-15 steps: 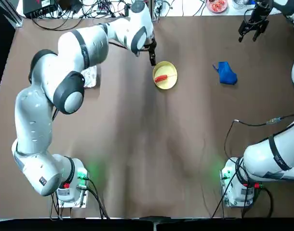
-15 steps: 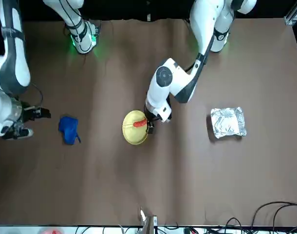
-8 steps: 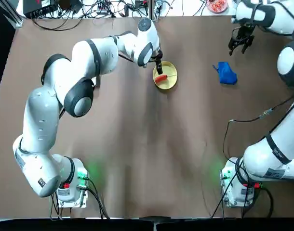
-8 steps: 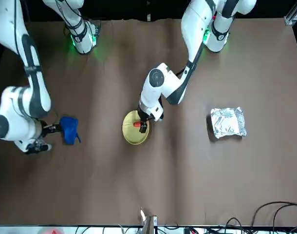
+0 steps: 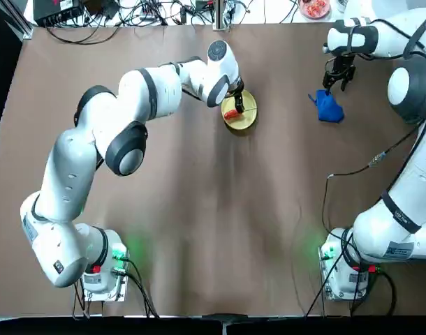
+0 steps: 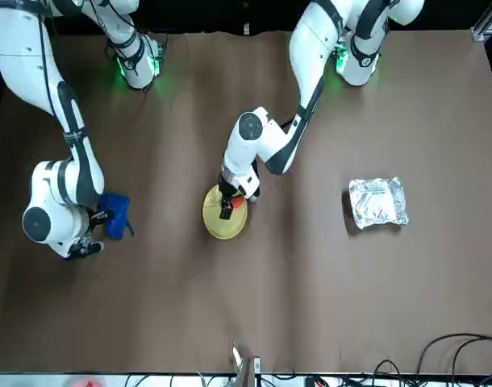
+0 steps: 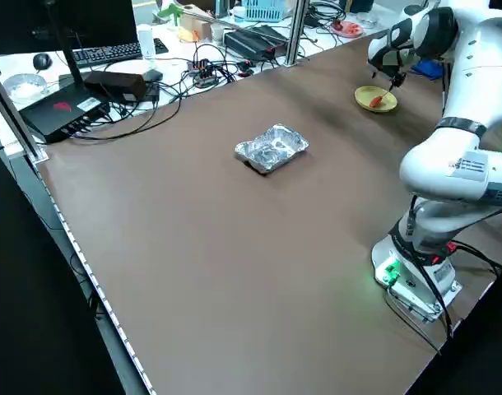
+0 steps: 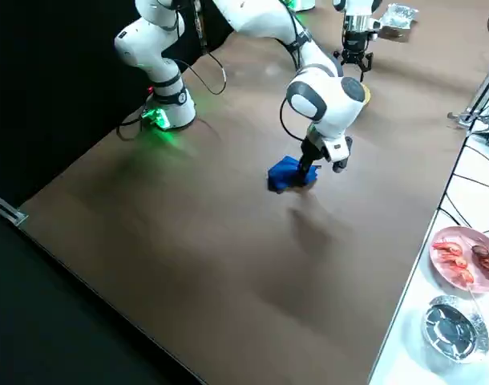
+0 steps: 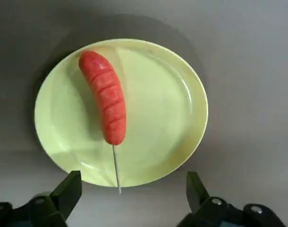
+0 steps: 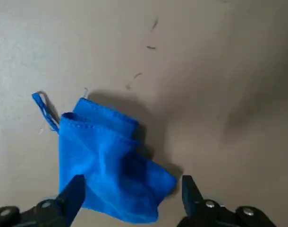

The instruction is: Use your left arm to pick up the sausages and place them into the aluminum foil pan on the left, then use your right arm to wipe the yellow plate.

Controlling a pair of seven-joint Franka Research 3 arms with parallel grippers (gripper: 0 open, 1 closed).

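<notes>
Left wrist view: the left gripper (image 9: 134, 187), fingers apart, faces the sausage (image 9: 106, 97), left of centre on the plate (image 9: 167, 137). Right wrist view: the right gripper (image 10: 133, 191), fingers apart, is near the cloth (image 10: 104, 165), lower left. Picking seems in hand; next, align and lower, then close.

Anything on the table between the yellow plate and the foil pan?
Nothing; the front view shows only bare tabletop between the yellow plate and the foil pan.
</notes>
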